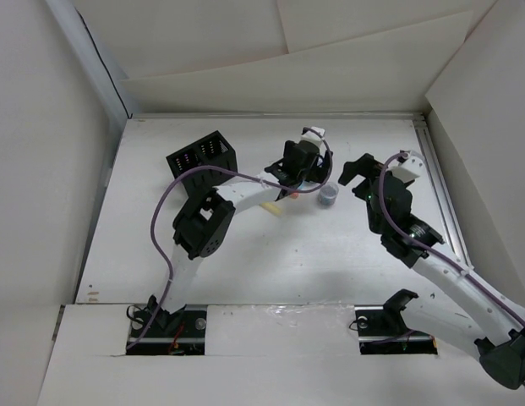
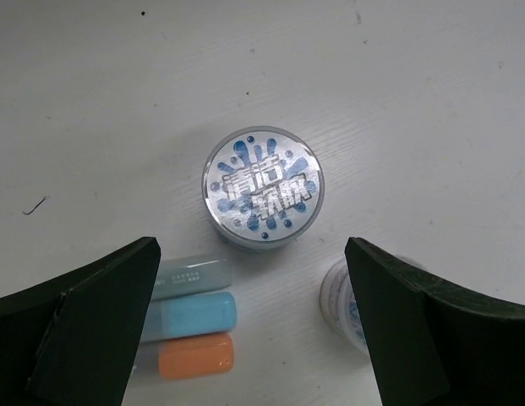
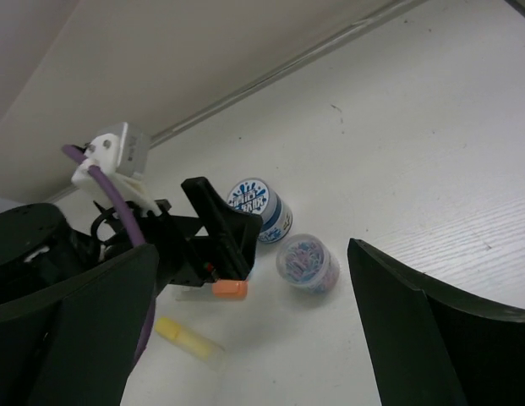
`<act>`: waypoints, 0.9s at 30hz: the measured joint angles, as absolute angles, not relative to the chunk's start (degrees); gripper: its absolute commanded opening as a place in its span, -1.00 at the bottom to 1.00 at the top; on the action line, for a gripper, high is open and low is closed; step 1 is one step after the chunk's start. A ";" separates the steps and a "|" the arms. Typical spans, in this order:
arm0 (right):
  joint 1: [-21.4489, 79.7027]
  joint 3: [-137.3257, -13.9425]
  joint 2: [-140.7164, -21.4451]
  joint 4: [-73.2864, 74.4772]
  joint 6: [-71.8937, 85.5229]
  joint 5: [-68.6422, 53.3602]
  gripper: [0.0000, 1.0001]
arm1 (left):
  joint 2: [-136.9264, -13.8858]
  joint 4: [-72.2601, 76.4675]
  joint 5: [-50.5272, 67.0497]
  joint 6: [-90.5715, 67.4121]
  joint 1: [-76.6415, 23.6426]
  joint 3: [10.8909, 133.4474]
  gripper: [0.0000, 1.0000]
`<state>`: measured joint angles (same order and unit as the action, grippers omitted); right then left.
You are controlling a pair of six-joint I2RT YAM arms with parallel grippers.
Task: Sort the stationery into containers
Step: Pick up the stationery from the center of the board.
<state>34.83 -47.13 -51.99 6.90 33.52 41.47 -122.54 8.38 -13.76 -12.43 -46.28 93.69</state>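
Observation:
Three stationery bars lie side by side on the white table: grey-teal (image 2: 191, 277), blue (image 2: 194, 313) and orange (image 2: 195, 355). Just beyond them stands a round tub with a blue-and-white printed lid (image 2: 262, 188). My left gripper (image 2: 252, 254) hangs open above these, holding nothing. A second small round tub (image 2: 338, 298) is half hidden behind its right finger. From the right wrist I see that clear tub of coloured clips (image 3: 307, 262), the orange bar (image 3: 230, 288) and a pale yellow bar (image 3: 188, 338). My right gripper (image 3: 254, 254) is open and empty. The black slotted container (image 1: 203, 156) stands at the back left.
White walls close in the table on three sides, and a rail (image 1: 444, 199) runs along the right edge. The left arm's purple cable (image 1: 165, 216) loops over the table near the container. Both arm bases (image 1: 165, 326) sit at the near edge.

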 measured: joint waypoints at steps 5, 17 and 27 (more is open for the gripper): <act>34.15 -46.74 -50.06 6.92 33.98 41.04 1.00 | -127.72 5.76 -13.85 -11.38 -46.28 99.90 0.81; 34.02 -46.00 -48.82 6.33 34.11 38.37 1.00 | -134.98 1.87 -14.00 -9.50 -46.28 109.84 0.55; 34.02 -45.10 -46.92 4.69 33.85 36.42 1.00 | -137.97 0.86 -15.07 -8.62 -46.26 112.64 0.01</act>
